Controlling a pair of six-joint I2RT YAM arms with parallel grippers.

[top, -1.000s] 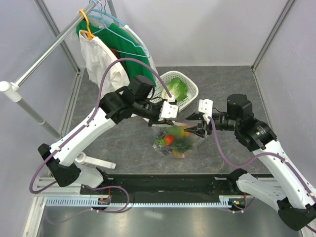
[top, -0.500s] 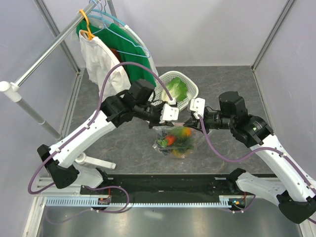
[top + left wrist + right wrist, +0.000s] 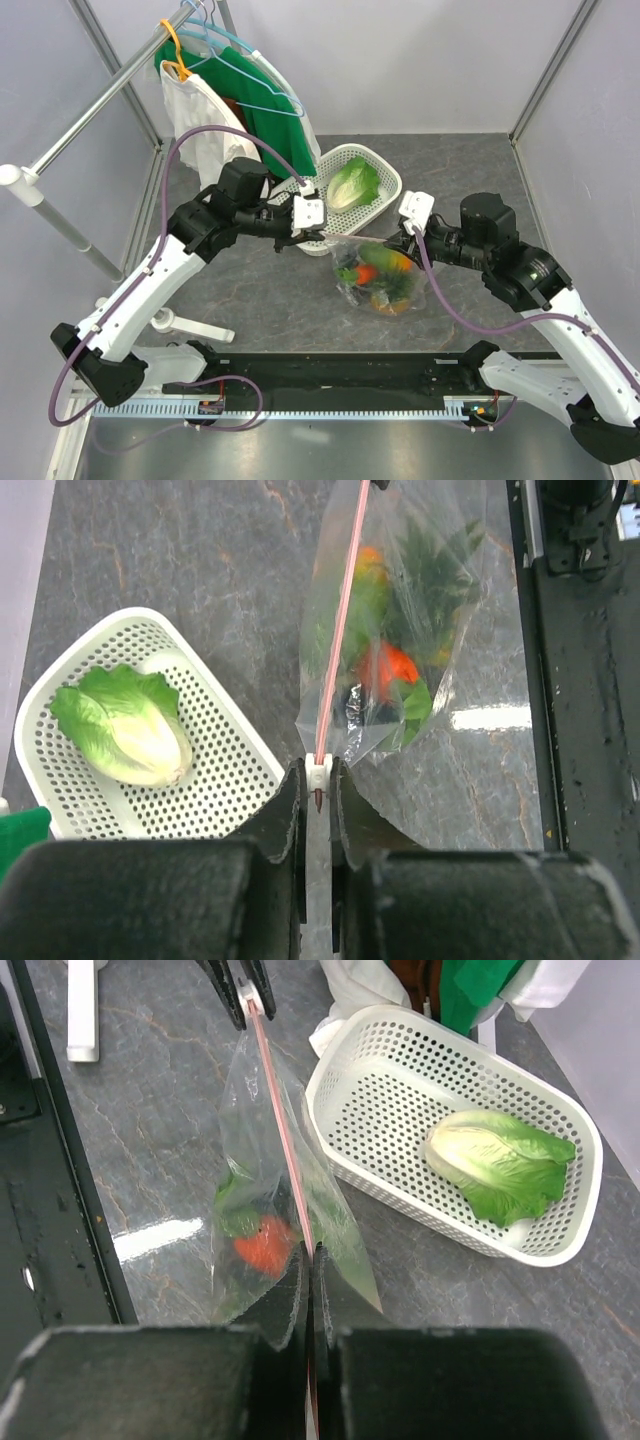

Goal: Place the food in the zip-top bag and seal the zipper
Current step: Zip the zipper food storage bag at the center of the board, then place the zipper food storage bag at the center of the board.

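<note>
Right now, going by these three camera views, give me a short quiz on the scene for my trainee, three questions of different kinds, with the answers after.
1. True or false: the left gripper and the right gripper are each shut on the zipper of the zip-top bag.
2. Where does the lettuce lie? A: in the bag. B: in the white basket. C: on the bare table.
3. Fill in: the red and orange food sits inside the ____.

Key: 1 true; 2 B; 3 zip-top bag.
</note>
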